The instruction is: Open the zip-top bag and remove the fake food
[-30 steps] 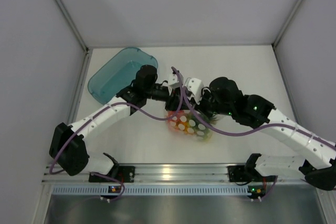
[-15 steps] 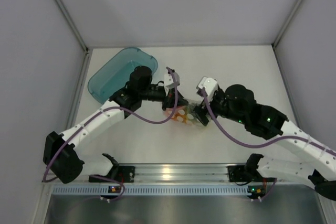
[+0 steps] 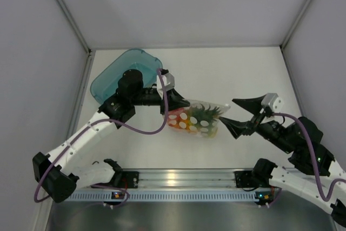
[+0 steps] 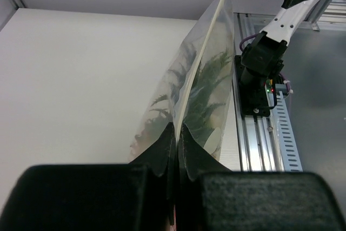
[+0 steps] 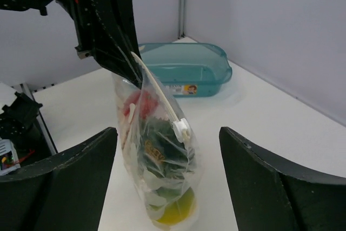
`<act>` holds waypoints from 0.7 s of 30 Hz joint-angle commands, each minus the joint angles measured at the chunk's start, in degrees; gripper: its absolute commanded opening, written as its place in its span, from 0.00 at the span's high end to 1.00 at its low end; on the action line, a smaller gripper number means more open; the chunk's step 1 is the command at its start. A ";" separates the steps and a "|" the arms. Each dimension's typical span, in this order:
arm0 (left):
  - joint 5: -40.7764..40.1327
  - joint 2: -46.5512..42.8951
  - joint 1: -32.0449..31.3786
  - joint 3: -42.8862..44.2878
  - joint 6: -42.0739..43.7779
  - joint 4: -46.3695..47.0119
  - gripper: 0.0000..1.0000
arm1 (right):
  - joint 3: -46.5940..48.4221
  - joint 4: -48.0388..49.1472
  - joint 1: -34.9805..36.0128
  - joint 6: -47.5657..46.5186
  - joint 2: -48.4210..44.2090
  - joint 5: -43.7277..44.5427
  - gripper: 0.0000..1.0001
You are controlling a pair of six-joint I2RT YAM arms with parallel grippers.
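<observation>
The zip-top bag [image 3: 195, 119] hangs upright over the table, its zip strip on top and a white slider [image 5: 181, 128] at the end nearest my right gripper. My left gripper [image 3: 167, 101] is shut on the other end of the strip; in its wrist view the left gripper [image 4: 177, 133] pinches the bag [image 4: 203, 96] edge-on. The fake food is inside: green pineapple leaves [image 5: 162, 147], a red fruit [image 5: 138, 104] and a yellow lemon [image 5: 175, 212]. My right gripper [image 3: 227, 110] stands open just right of the bag and apart from it, and in its wrist view the right gripper [image 5: 167, 131] frames the slider.
A translucent teal tray [image 3: 116, 77] lies at the back left behind my left arm, also seen as the tray [image 5: 184, 68] beyond the bag. Grey side walls close in the table, and a metal rail [image 3: 173, 179] runs along the near edge.
My right gripper opened, let go of the bag and drew back to the right. My left arm shifted left with the bag, which now hangs stretched out and in plain view.
</observation>
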 commanded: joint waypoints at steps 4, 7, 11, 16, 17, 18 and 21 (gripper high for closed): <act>3.26 -2.24 -0.06 3.70 -2.31 2.86 1.00 | -0.67 6.53 -0.78 1.74 0.33 -8.45 0.29; 3.00 -2.50 -0.06 4.31 -3.27 3.56 1.00 | -1.99 7.23 -0.78 1.56 -0.37 -6.96 0.32; 3.26 -2.76 -0.06 4.75 -3.89 4.27 1.00 | -3.48 8.98 -0.78 1.12 -1.34 -6.26 0.40; 4.40 -2.94 -0.06 4.84 -4.25 4.36 1.00 | -4.72 10.74 -0.78 0.59 -0.98 -5.38 0.55; 4.75 -2.94 -0.06 4.75 -4.07 4.36 1.00 | -4.98 12.22 -0.78 0.85 -1.25 -5.55 0.59; 4.93 -2.94 -0.06 4.75 -4.07 4.36 1.00 | -5.76 13.11 -0.69 0.94 -1.95 -5.73 0.60; 4.75 -2.68 -0.06 4.75 -3.98 4.36 1.00 | -5.95 13.91 -0.78 0.68 -2.39 -5.56 0.63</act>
